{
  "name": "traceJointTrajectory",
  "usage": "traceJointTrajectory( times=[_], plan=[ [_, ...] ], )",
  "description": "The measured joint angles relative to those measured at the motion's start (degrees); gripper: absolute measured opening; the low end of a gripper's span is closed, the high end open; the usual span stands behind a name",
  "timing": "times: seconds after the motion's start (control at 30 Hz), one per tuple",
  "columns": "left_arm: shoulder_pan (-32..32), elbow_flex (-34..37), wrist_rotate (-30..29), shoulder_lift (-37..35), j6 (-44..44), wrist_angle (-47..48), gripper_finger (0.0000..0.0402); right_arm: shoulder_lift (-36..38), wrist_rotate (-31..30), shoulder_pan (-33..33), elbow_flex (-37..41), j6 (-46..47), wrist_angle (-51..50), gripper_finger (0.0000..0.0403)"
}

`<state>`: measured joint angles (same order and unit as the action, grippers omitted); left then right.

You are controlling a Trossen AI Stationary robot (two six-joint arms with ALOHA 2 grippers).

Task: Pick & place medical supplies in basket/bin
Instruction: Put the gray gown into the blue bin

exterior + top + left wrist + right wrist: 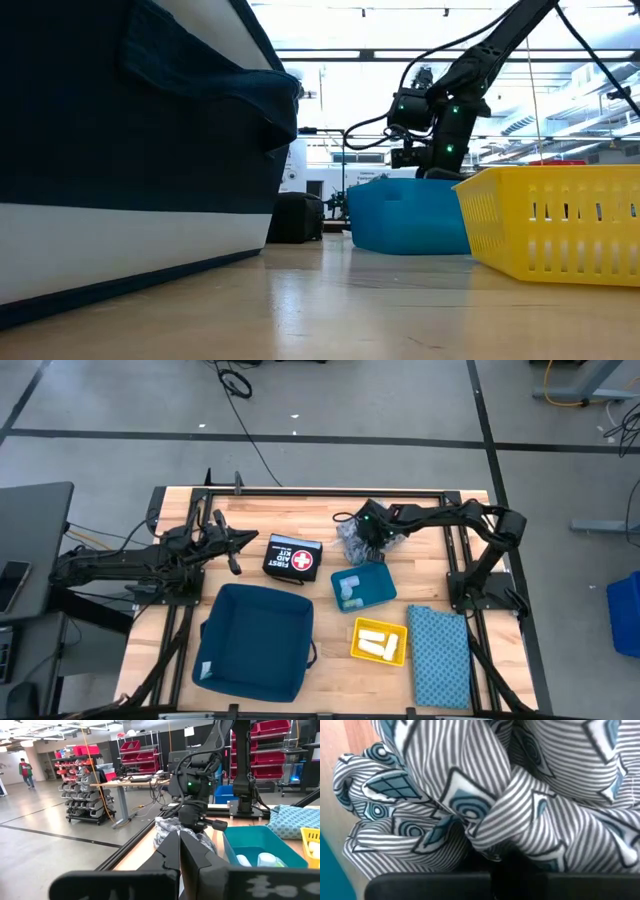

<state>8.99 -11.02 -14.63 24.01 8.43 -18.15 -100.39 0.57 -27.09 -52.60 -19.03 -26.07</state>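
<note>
The grey-blue striped cloth bundle (352, 548) (167, 832) lies on the wooden table just past the small blue bin (378, 592). My right gripper (368, 532) (192, 820) hangs right over it, so close that the bundle (480, 795) fills the right wrist view. Clear vials (347, 588) (267, 859) lie in the small blue bin. White rolls (380, 641) sit in the yellow basket (360, 650). The flat blue patterned cloth (440, 655) is spread on the table's right near corner. My left gripper (238, 550) (179, 851) waits shut at the table's left, pointing toward the bundle.
A large dark blue bin (253, 640) (120, 150) stands at the near left. A black first aid kit (293, 557) sits between my left gripper and the bundle. A black frame rail (330, 491) runs along the far edge. A person stands far off in the room.
</note>
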Motion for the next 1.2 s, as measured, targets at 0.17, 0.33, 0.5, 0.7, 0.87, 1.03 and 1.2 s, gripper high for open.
traceJointTrajectory(
  times=[0.17,0.33,0.5,0.7,0.87,1.03,1.2],
  plan=[
    [0.0,0.0,-0.2,0.0,0.2,0.1,0.0000,0.3,0.6,-0.2,0.1,-0.2,0.2,0.0001],
    [0.0,0.0,-0.2,0.0,0.2,0.2,0.0000,1.9,0.1,0.0,0.4,0.3,0.7,0.0001],
    [0.0,0.0,-0.2,0.0,0.1,0.2,0.0000,5.9,-4.8,1.3,0.7,1.7,1.4,0.0008],
    [0.0,0.0,-0.2,0.0,0.1,0.2,0.0000,13.7,-9.6,4.0,0.7,1.9,1.4,0.0009],
    [0.0,0.0,-0.2,0.0,0.0,0.2,0.0000,19.3,-12.2,5.8,0.7,1.7,0.9,0.0028],
    [0.0,0.0,-0.2,0.0,-0.1,0.2,0.0000,23.3,-14.6,6.8,0.6,1.6,-5.8,0.0092],
    [0.0,0.0,-0.2,0.0,-0.1,0.2,0.0000,25.3,-17.6,9.7,0.6,1.6,-14.9,0.0184]
  ],
)
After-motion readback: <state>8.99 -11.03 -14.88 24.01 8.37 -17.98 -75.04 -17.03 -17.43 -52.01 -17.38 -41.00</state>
